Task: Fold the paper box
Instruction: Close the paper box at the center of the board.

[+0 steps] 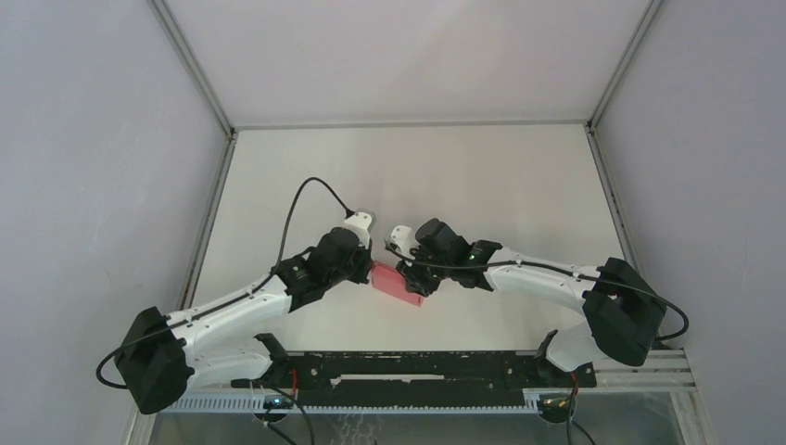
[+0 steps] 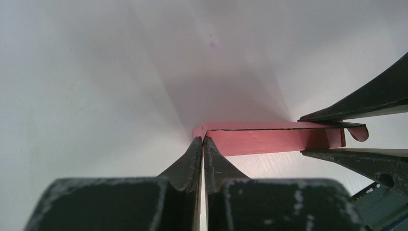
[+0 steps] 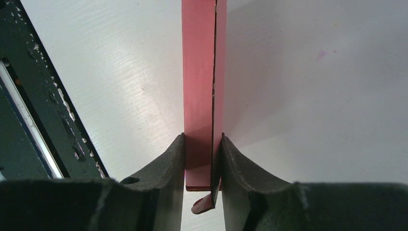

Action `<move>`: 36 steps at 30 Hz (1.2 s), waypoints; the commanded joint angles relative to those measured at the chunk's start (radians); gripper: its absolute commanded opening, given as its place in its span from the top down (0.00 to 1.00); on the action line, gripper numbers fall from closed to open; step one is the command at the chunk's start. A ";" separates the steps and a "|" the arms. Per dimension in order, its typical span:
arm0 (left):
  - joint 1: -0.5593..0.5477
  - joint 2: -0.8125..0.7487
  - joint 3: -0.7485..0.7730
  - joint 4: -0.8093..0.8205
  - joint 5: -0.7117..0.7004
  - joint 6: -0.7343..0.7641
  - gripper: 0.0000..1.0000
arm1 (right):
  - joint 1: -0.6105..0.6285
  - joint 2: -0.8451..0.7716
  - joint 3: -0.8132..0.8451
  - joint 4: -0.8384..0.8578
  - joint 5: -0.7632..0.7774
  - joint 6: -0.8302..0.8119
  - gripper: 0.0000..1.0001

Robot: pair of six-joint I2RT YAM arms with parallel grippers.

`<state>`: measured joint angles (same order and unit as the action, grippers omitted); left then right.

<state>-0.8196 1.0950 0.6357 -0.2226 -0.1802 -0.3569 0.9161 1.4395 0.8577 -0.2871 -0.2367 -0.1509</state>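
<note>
The pink paper box [image 1: 397,285] sits low over the white table between both arms, folded into a flat, narrow shape. My right gripper [image 3: 203,144] is shut on one end of the paper box [image 3: 199,72], with a finger on each broad face. A small rounded tab [image 3: 203,204] sticks out behind the jaws. My left gripper [image 2: 203,138] has its jaws pressed together at the opposite end corner of the paper box [image 2: 269,140], pinching its thin edge. The right arm's fingers [image 2: 365,103] show above and below the box's far end. Seen from above, the left gripper [image 1: 369,269] and right gripper [image 1: 410,276] nearly meet.
A black rail [image 1: 417,366] runs along the near table edge, also visible beside the right wrist as the rail [image 3: 38,96]. Grey enclosure walls rise left, right and behind the white table [image 1: 417,176]. A tiny pink mark [image 2: 211,44] lies on the table beyond the box.
</note>
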 commanded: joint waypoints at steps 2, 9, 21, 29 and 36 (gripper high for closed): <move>0.005 0.011 -0.001 0.032 -0.011 0.004 0.96 | -0.001 -0.026 0.017 -0.017 -0.003 -0.002 0.89; 0.007 0.027 0.042 -0.003 -0.019 -0.003 0.97 | 0.003 -0.026 0.017 -0.019 -0.002 -0.004 0.89; 0.010 0.069 0.119 -0.077 -0.022 -0.007 0.97 | 0.006 -0.028 0.017 -0.022 -0.006 -0.011 0.89; 0.016 0.094 0.155 -0.112 -0.011 -0.007 0.97 | 0.006 -0.027 0.017 -0.022 -0.009 -0.015 0.89; 0.021 0.119 0.187 -0.142 0.002 -0.013 0.97 | 0.005 -0.031 0.017 -0.022 -0.007 -0.017 0.89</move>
<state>-0.8120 1.2015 0.7666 -0.3504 -0.1757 -0.3595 0.9161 1.4380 0.8577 -0.2890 -0.2329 -0.1520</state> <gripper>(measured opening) 0.029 0.369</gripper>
